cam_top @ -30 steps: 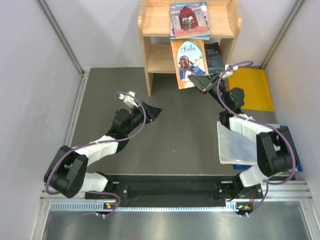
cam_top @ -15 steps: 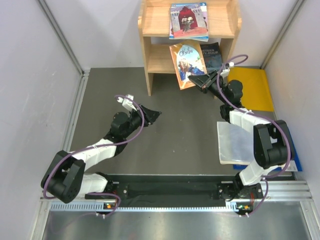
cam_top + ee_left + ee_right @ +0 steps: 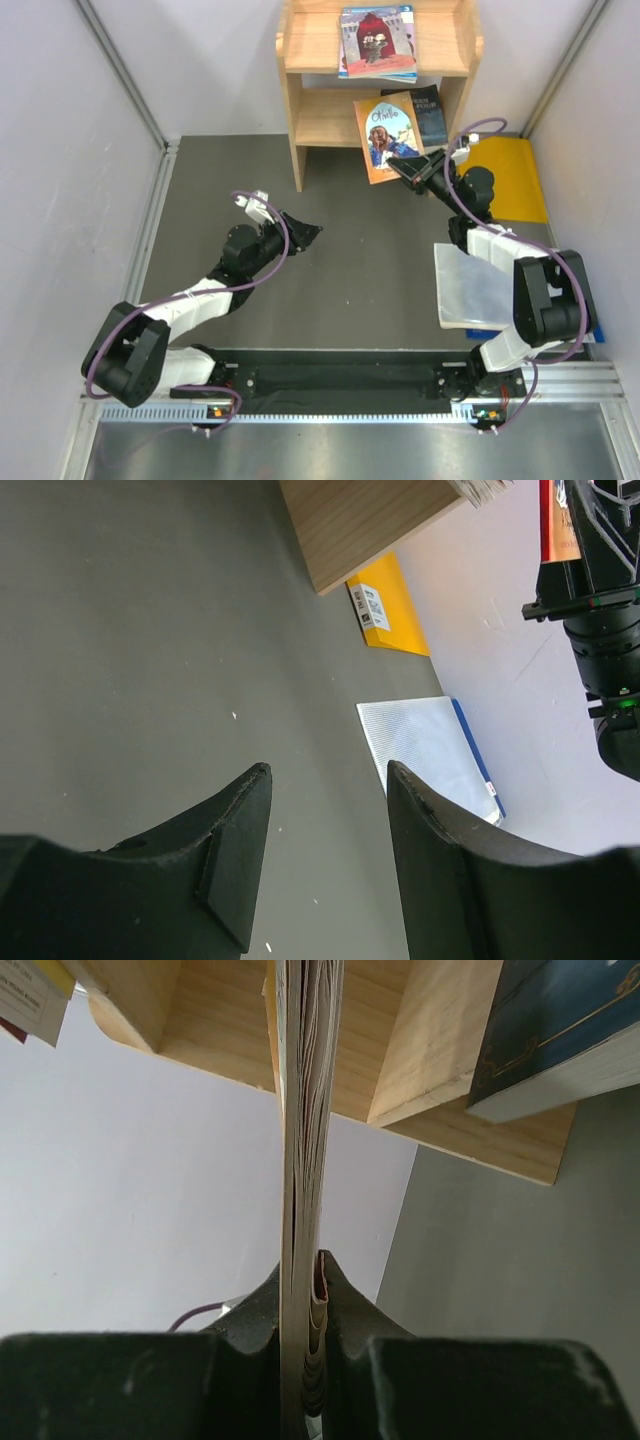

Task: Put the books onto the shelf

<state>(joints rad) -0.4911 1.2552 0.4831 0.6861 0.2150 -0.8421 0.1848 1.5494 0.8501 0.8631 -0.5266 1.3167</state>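
A dark grey table (image 3: 200, 200) walled by pale panels carries a two-tier natural-wood shelf (image 3: 300, 110) at its far edge, seen from above with two robot arms bolted at the near edge. The right arm (image 3: 520, 290) reaches toward the shelf's lower tier, while the left arm (image 3: 190, 295) stretches over bare tabletop, well apart from the shelf. By the right arm lies a clear ribbed plastic sheet (image 3: 475, 285) on top of something blue, and beyond it a plain yellow folder (image 3: 505, 180) lies flat beside the shelf's right side panel. On the top tier, a red-covered book (image 3: 378, 35) rests on a light blue one (image 3: 380, 71). In the lower tier, the dark blue "Nineteen Eighty-Four" (image 3: 430, 115) lies at the right. Just to its left, the orange "Othello" (image 3: 388, 135) is held tilted, cover up, its top part over the lower tier's board and its bottom part hanging out in front; whether it touches the wood cannot be told. The right gripper (image 3: 402, 166) is clamped tight on that book's lower corner, the page edges pinched between its fingers (image 3: 350, 1360) in the wrist view. The left gripper (image 3: 312, 232) stands partly spread above the table, with nothing between its fingers (image 3: 235, 850).
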